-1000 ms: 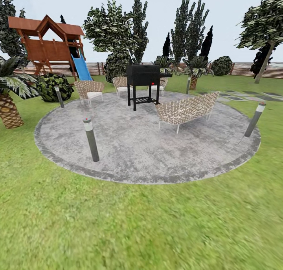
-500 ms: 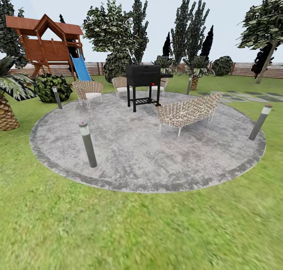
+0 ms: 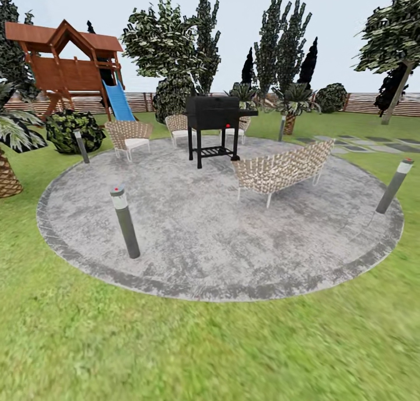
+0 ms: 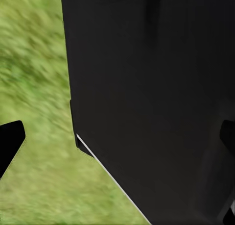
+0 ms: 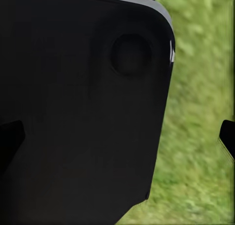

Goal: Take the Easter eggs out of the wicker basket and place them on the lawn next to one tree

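Observation:
The Easter eggs and the wicker basket are out of view. Green lawn (image 3: 204,354) spreads across the near ground of the garden. A tree (image 3: 398,92) with a leaning pale trunk and dark foliage stands at the far right, by the brown slat fence (image 3: 361,102). In the left wrist view my left gripper (image 4: 117,139) is open, its dark fingertips (image 4: 10,141) at the picture's edges, with the robot's black body and grass behind. In the right wrist view my right gripper (image 5: 117,137) is open as well, nothing held.
A round grey paved patch (image 3: 204,232) lies ahead with a black grill (image 3: 213,124), a wicker sofa (image 3: 283,169), wicker chairs (image 3: 129,136) and short bollards (image 3: 125,221). A wooden playhouse with a blue slide (image 3: 70,69) and a palm (image 3: 7,168) stand left; stepping stones (image 3: 361,144) lie right.
The whole head view has shifted: the paved patch looks larger and nearer, and the near bollard has slid left and down. That is camera motion.

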`<state>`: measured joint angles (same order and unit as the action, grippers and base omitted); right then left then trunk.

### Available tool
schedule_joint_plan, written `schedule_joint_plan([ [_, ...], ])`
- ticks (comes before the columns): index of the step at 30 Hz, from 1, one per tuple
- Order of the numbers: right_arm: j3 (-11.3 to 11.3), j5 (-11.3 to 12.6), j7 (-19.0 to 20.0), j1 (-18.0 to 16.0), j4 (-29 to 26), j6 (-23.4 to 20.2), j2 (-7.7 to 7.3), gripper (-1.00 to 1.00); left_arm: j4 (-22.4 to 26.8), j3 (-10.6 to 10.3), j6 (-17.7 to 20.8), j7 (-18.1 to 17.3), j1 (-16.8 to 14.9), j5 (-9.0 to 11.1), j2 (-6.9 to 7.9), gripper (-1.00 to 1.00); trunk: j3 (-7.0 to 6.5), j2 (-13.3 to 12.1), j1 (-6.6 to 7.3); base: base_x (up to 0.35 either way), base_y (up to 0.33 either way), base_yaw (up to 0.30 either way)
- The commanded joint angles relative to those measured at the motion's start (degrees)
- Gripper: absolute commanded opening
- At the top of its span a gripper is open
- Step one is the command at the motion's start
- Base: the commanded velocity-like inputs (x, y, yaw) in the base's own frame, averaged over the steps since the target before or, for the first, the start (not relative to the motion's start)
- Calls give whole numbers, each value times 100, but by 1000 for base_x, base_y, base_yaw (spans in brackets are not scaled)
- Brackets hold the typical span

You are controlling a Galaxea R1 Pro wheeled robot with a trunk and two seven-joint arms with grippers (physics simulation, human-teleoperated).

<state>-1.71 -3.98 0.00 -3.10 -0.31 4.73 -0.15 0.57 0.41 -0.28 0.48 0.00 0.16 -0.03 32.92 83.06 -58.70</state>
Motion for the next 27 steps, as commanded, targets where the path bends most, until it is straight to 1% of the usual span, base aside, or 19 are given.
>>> schedule_joint_plan([
  [1,-13,-41,0,-2,4,17,-2,100,4,3,-1,5,0,1,1,100,5,2,-3,325,0,27],
  [6,-13,-41,0,-2,4,19,-4,100,4,4,-3,5,0,1,1,100,5,2,-3,325,0,141],
  [13,-30,-62,0,-3,10,20,-11,100,4,5,-2,7,0,1,-4,100,5,2,-3,325,0,24],
  [20,-27,-353,0,-5,17,19,2,100,4,3,-2,5,0,1,7,100,5,2,-3,325,0,1],
  [27,-18,-375,0,-3,13,20,14,100,4,3,-5,5,0,0,1,100,5,2,-3,325,0,0],
])
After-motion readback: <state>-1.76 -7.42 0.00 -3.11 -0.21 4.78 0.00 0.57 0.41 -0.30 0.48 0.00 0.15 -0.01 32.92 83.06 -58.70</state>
